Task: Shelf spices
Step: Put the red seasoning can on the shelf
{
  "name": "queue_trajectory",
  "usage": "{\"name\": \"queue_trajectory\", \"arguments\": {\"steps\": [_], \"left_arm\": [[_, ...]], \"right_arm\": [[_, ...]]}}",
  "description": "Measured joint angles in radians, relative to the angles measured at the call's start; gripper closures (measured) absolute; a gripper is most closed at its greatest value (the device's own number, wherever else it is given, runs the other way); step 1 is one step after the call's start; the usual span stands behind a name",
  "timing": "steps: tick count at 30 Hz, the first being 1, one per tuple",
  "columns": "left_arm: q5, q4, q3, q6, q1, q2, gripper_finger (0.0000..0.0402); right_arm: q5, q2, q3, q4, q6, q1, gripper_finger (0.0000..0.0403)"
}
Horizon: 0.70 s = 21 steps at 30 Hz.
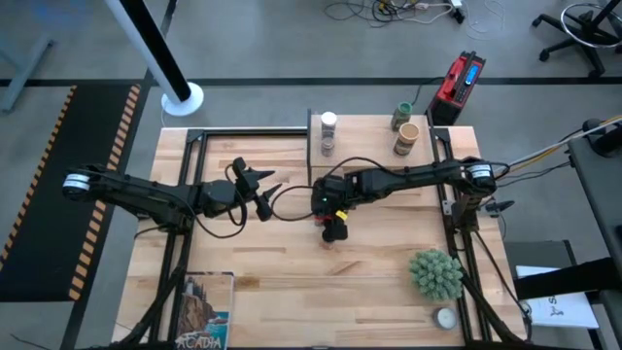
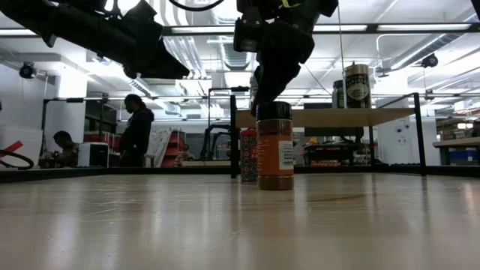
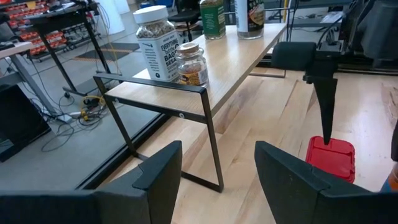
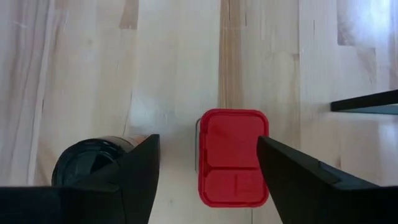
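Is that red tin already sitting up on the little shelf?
No. The red tin stands on the tabletop, directly under the right gripper, whose fingers are open around it.

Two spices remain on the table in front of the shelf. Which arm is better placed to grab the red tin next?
The right. Its claw hangs open directly above the red tin, fingers straddling it. The left claw waits open off to the side.

The black-lid jar (image 4: 93, 163) is half hidden behind a dark finger (image 4: 134, 177) — its label can't be seen.
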Motion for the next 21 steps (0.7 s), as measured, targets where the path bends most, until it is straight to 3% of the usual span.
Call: {"name": "queue_trajectory", "arguments": {"steps": [8,21], "left_arm": [[0.000,0.000,0.000,0.000,0.000,0.000,0.0209],[0.000,0.000,0.000,0.000,0.000,0.000,0.0209]], "right_arm": [[0.071,0.000,-0.043,0.073,-0.016,-0.005,0.0136],[0.064,0.000,-0.118,0.120,-0.015,-0.005,0.0100]]}}
